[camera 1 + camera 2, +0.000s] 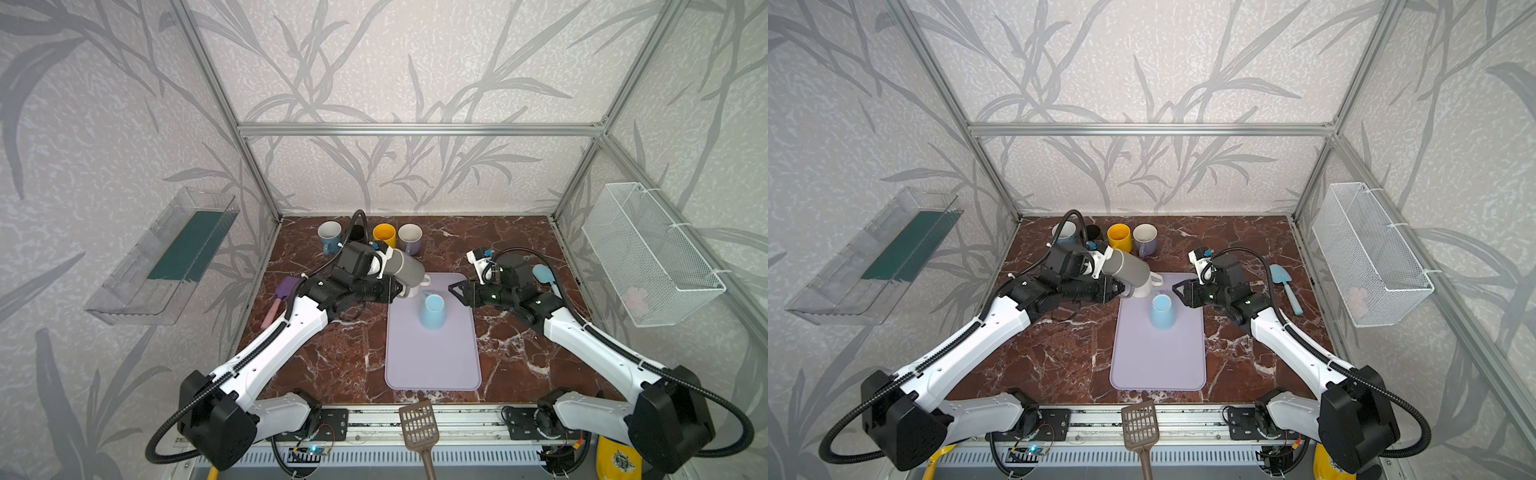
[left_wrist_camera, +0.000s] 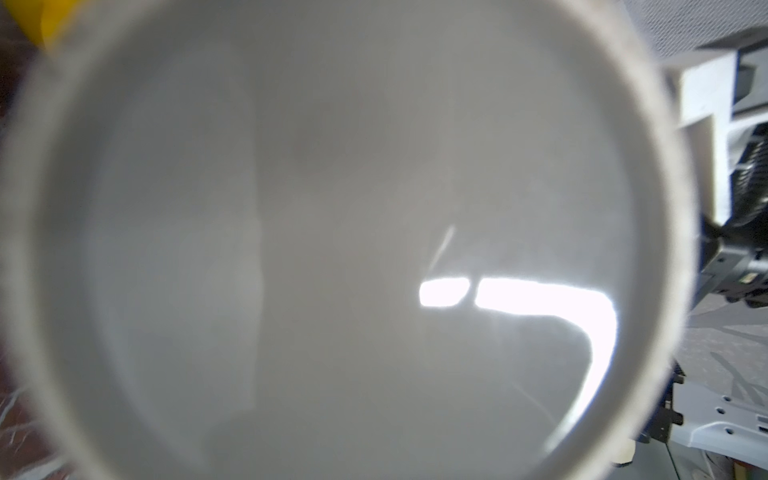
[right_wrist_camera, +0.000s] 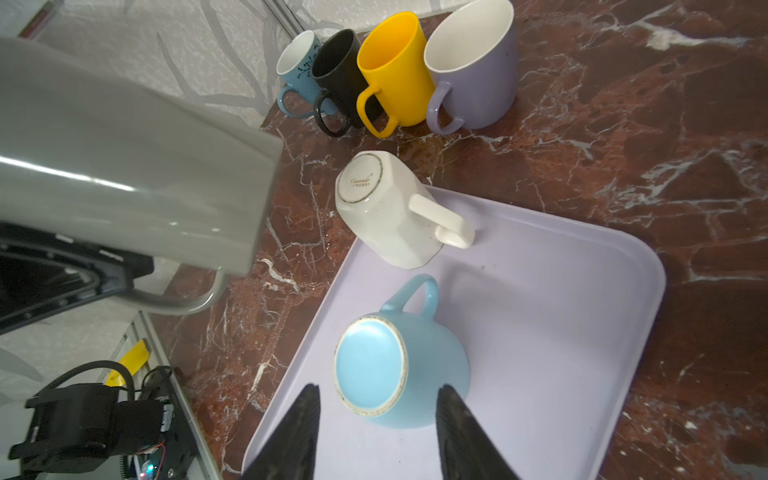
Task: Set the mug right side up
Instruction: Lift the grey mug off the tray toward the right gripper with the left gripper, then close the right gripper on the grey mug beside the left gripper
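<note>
1. Grey mug (image 2: 332, 249) fills the left wrist view as a blurred round end with a pale rim and a streak of glare. Whether that end is the mouth or the base cannot be told, and it hides the left pincer's fingers there.
2. In both top views the grey mug covers most of the white mug (image 1: 413, 292), and the left arm's wrist covers part of the black mug (image 1: 357, 232). In the right wrist view the left pincer is cut off at the frame edge.
3. The grey mug is a glossy, straight-sided cylinder with a thin loop handle.
4. The white mug is faceted, with a blocky handle and a printed mark on its base.
5. The blue mug (image 3: 399, 370) widens toward its rim and has a rough, speckled ring round its base.
6. Both the white and blue mugs stand base-up on a lilac mat (image 3: 540, 311) with rounded corners and a low lip.
7. The counter (image 3: 623, 124) is red-brown marble with white veins.
8. The left pincer (image 1: 395, 291) is closed on the grey mug's handle. The mug lies on its side in the air just above the tips, handle downward and clear of the counter. The white mug sits just beyond and below the tips.
9. The right pincer (image 1: 457, 291) holds nothing, and its dark tapered fingers (image 3: 299, 432) stand partly apart. The blue mug is just ahead of the gap; whether a fingertip touches it cannot be told.
</note>
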Robot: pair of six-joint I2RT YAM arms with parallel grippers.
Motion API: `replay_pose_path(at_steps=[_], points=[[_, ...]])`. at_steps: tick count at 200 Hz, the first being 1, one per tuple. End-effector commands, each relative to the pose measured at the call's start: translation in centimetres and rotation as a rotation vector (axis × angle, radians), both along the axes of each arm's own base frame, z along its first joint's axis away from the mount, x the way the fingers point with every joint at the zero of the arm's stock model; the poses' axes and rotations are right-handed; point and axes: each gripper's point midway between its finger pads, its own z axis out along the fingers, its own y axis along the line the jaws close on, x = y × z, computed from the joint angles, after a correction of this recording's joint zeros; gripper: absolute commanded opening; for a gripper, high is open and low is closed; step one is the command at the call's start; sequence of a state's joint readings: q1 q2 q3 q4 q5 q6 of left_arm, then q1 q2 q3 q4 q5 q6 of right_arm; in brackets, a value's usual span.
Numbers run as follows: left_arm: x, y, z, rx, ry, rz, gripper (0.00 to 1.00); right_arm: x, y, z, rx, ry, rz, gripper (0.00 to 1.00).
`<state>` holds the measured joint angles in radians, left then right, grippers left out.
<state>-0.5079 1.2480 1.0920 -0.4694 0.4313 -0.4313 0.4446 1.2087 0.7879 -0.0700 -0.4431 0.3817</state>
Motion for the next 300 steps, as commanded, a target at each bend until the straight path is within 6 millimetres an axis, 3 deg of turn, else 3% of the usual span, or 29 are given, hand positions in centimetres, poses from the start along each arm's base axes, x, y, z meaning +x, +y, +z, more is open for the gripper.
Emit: replay_pose_path(at_steps=[1,58,129,300], points=[[2.4,-2.5,6.8,-0.231,-0.2,-0.075,0.0,-0.2,0.9,2.3,0.106,-0.037,0.026,0.47],[3.5,-3.4,8.5,-0.38,-0.23,-0.1,0.0,-0.1,2.4,5.6,0.266,-0.07,0.076,0.47],[2.0,-3.2,10.8,-0.496,-0.312,-0.14,0.0,-0.1,4.3,9.2,0.485,-0.061,0.18,0.48],[-0.7,-3.4,13.1,-0.626,-0.367,-0.248,0.0,-0.2,5.6,11.2,0.629,-0.058,0.284,0.46]])
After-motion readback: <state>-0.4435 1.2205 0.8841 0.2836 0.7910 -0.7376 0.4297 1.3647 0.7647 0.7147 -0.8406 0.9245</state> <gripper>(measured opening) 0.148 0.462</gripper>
